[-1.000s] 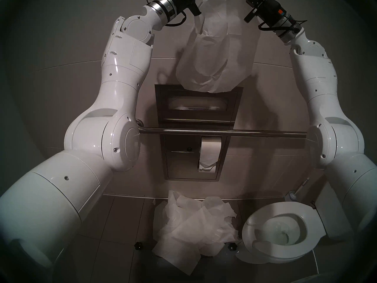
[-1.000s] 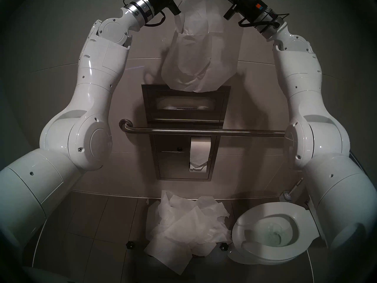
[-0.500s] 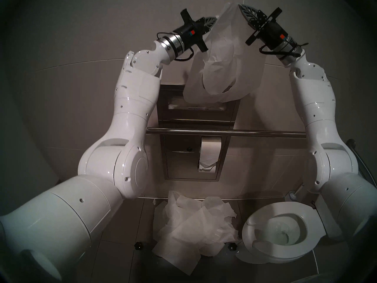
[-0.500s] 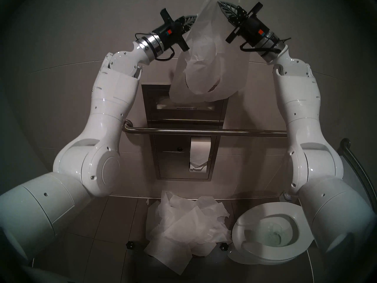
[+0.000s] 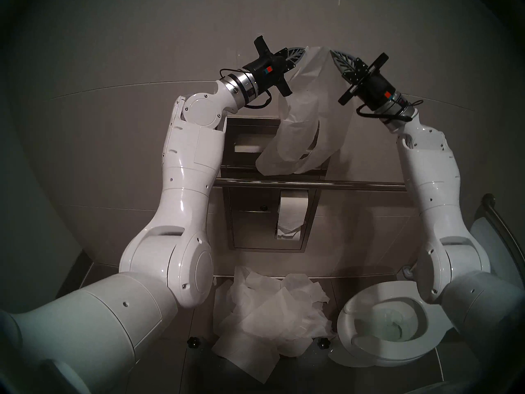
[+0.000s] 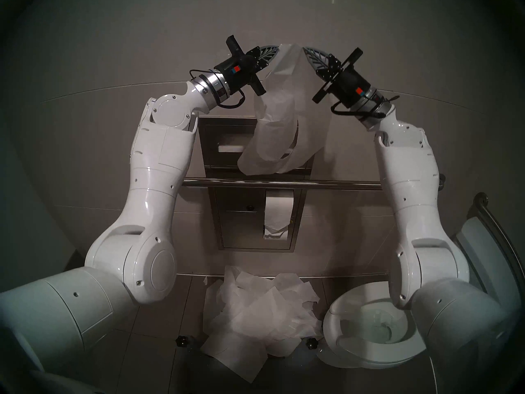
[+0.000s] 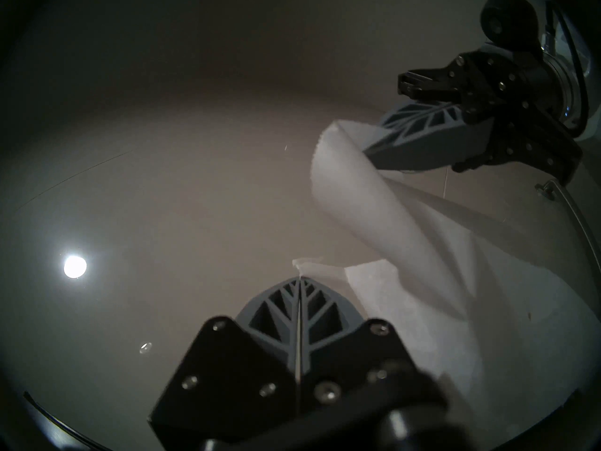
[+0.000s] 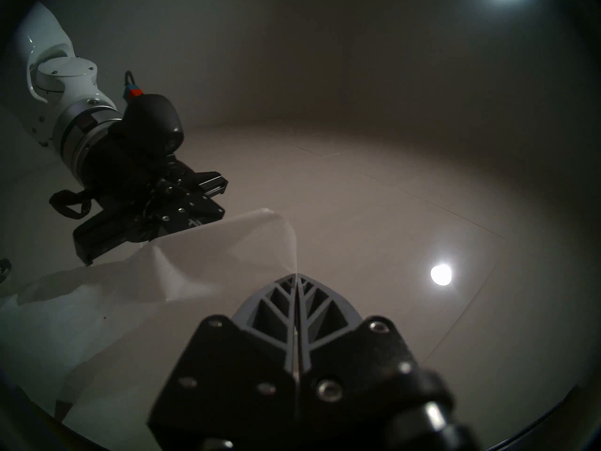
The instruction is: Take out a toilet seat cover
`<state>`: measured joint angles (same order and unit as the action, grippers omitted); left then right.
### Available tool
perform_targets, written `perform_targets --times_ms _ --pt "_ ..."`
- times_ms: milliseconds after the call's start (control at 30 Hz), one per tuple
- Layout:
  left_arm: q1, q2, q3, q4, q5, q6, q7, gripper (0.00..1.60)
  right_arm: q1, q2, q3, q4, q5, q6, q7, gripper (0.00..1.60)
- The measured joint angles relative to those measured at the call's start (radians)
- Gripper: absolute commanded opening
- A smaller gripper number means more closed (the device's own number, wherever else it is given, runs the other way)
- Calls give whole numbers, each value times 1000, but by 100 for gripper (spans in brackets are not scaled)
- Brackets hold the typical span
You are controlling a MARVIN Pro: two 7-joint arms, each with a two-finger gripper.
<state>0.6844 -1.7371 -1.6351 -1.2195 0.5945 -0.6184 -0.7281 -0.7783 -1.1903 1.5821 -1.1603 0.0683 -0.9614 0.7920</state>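
Head stereo left: toilet seat cover (image 5: 309, 120) hung clear of wall dispenser (image 5: 247, 137), top corners pinched in closed left pincer (image 5: 303, 52) and right pincer (image 5: 333, 54). Extraction looked done; only release or placement left.

The room is dim and brownish, every view ringed by a dark fisheye vignette with wall seams bent near the edges. Round ceiling lights (image 7: 75, 266) flare white in the wrist views. White arm shells (image 5: 181, 168) carry small glints.
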Motion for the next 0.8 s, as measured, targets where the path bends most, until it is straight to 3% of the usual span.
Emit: perform_targets --times_ms 367,500,800 --pt "85 -17 -8 -121 -28 108 -96 0 -104 -10 50 -86 2 0 -16 0" --pt "126 -24 -8 -187 -29 177 -145 0 -142 -18 77 -121 -1 0 -21 0" --pt "171 -37 -11 -280 -24 278 -190 0 -175 -37 104 -150 -3 0 -23 0"
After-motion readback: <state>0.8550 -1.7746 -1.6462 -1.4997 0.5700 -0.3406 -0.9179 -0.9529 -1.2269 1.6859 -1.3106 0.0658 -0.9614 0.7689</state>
